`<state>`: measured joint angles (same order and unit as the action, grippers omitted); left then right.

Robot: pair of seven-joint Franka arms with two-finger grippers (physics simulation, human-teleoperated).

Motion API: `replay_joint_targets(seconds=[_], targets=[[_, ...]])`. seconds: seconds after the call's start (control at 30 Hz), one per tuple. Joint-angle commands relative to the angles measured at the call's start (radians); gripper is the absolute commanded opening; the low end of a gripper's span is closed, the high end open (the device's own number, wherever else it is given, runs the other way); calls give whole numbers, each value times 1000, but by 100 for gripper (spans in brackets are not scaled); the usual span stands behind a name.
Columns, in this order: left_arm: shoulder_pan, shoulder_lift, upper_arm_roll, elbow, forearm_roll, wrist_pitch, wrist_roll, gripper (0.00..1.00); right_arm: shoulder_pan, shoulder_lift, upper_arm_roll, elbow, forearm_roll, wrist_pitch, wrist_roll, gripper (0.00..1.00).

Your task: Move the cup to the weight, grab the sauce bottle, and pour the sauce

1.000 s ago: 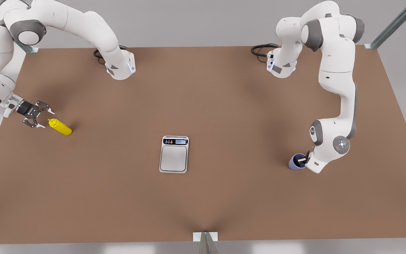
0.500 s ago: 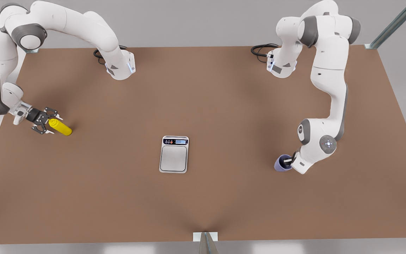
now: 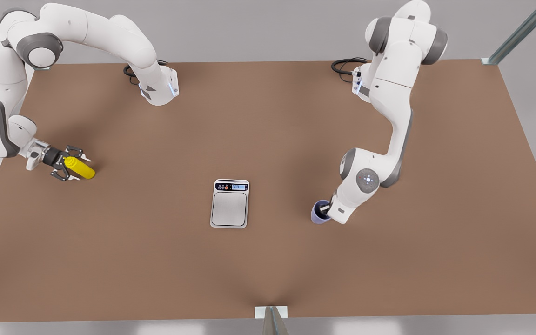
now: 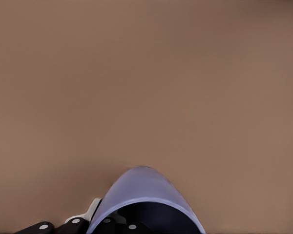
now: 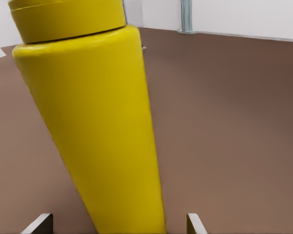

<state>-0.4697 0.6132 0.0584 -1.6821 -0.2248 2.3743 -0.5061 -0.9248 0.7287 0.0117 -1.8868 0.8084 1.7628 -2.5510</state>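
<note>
— Flat rectangular silver-grey kitchen scale (image 3: 229,204) with steel platform and small blue-lit display: where?

— Near the middle of the brown table (image 3: 268,116), platform bare, display end towards the arm bases

— And the small lavender-blue handleless tumbler (image 3: 318,215)?

— On the front view's right of the scale, near but clearly apart from the platform edge, about level with the steel plate. Resting on the table or raised off it: cannot tell. Pale rim and darker inside close up in the left wrist view (image 4: 144,192)

— Held?

— Yes, clamped by the left gripper (image 3: 326,210), one finger down inside the tumbler and the wall pinched against the other. Dark finger parts just beside the rim in the left wrist view

— Small bright yellow squeeze bottle (image 3: 80,168) with the pointed nozzle?

— Well apart from the scale, far out on the front view's left, a little nearer the arm bases than the display. Upright or lying: hard to tell from above

— Right gripper (image 3: 70,164)?

— At the nozzle end of the bottle, on the side away from the scale, fingers spread wide and straddling the yellow body. In the right wrist view, body (image 5: 97,122) between the two pale fingertips (image 5: 39,224), a strip of brown table visible on either side. No contact, nothing gripped
</note>
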Motion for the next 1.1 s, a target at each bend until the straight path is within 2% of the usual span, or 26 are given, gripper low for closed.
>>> replay_joint_targets(seconds=[0.0,0.2,0.33,0.37,0.5,0.57,0.67,0.83,0.93,1.07], targets=[[-3,0,0,2,-54,0,-2,21,0,0,1,0,0,0,2,100],[-96,19,0,82,-47,-9,-178,21,-2,-3,16,-6,0,-22,2,100],[-167,68,0,194,-42,-50,-327,21,-2,-3,16,-6,0,-23,2,99],[-184,68,0,196,-42,-50,-341,21,-2,-3,16,-6,0,-23,2,90],[-242,148,1,317,1,-92,-477,21,0,-3,20,-6,0,-23,5,75],[-257,191,1,397,1,-113,-512,21,0,-3,25,-5,0,-23,8,74],[-287,244,1,489,1,-129,-554,21,4,-3,25,-5,0,-22,8,60],[-359,376,3,651,62,-118,-733,21,6,-3,25,-3,5,-22,11,57],[-389,402,3,677,64,-115,-763,21,4,-3,27,-3,11,-22,11,51],[-428,435,4,713,71,-113,-804,21,6,-8,27,0,12,-29,12,52]])
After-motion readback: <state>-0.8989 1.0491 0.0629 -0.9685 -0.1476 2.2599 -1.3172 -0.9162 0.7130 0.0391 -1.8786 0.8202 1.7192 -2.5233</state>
